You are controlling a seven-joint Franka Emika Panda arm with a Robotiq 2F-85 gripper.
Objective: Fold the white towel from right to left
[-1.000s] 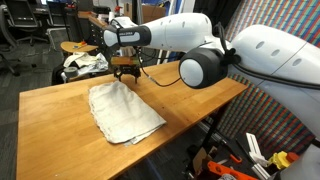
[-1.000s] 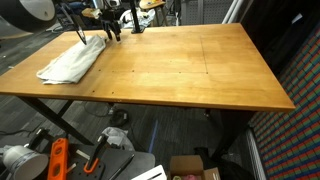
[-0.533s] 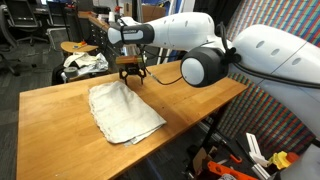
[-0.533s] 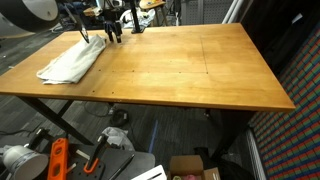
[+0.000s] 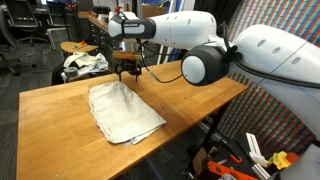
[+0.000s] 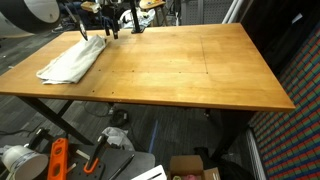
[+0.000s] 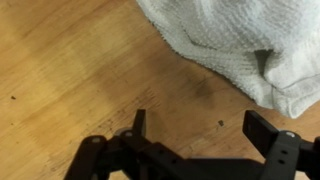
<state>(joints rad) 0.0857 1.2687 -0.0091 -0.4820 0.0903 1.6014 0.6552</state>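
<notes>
In an exterior view, we are seeing the claw point(image 5: 127, 72) hovering spread near the far corner of the white towel point(image 5: 122, 110) on the table point(image 5: 60, 120). In the wrist view, bare wood is showing between its fingers point(image 7: 266, 130); descending here, we are risking a missed pinch.

Robotics lab or workshop. Wooden bench point(image 6: 200, 70) centre; orange tools point(image 6: 57, 160) on side table at 7 o'clock. Office chair point(image 5: 20, 40) at 10 o'clock.

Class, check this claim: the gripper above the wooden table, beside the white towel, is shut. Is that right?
No. The gripper is open, not shut: the wrist view shows its jaws spread above the wooden table, beside the white towel.
</notes>
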